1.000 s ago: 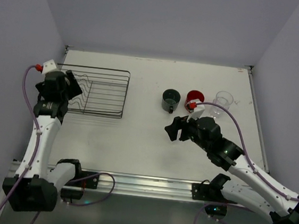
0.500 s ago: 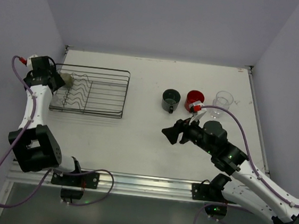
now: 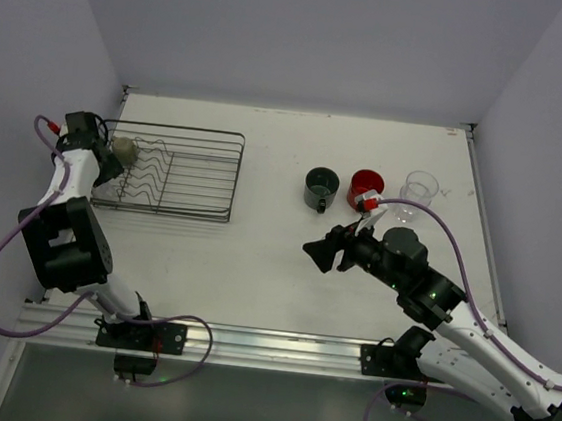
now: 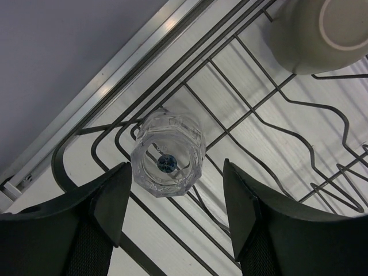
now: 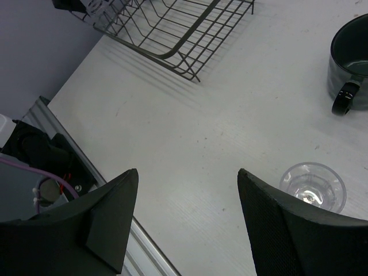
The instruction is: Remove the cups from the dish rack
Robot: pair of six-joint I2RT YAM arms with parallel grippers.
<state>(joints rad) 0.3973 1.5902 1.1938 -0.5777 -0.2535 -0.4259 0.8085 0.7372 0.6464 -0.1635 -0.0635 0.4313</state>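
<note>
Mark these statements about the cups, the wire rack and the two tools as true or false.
1. The dark grey-green mug stands on the white table, outside the dark wire dish rack. True.
2. The red mug sits inside the rack. False: it stands on the table beside the dark mug.
3. The left tool is shut on the clear faceted tumbler. False: its fingers are open, and the tumbler rests ungripped in the rack.
4. The olive-grey cup is in the rack. True.
5. The right tool holds a mug. False: it is open and empty.
</note>
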